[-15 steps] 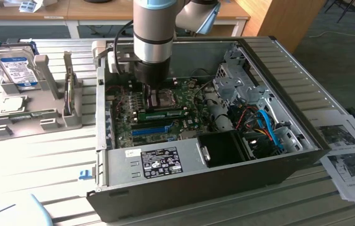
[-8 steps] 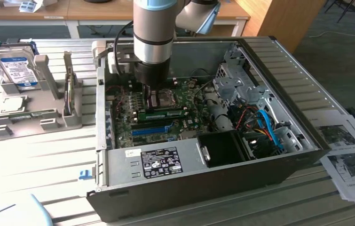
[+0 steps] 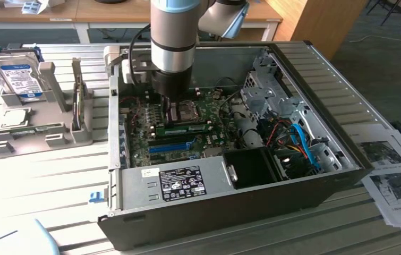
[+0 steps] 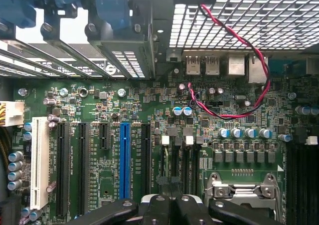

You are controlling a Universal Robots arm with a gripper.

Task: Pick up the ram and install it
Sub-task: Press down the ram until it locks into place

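Big picture first: a slatted surface with an open computer case lying on its side, and the arm reaching straight down into it. So the main worry is clearance. The case walls and the drive cage are near the arm's body, and any sideways correction down there could clip metal.

Next is the motherboard. The end effector sits low over it, just beside the CPU socket. I honestly can't tell whether it's spread or closed, or whether it's gripping anything.

The ram is the long green stick lying across the board on the near side of the socket. It looks like it's in a slot, right by the end effector's tip. I can't tell whether it's fully seated.

My guesses at what could go wrong:
- Pressing down off-centre would tilt the stick, so one end seats and the other rides up.
- Pushing hard on a misaligned stick would flex the board or chew up the slot.
- The white slot latches might not snap home.
- The twisted red-and-black wire loops loose near the work area and could snag.
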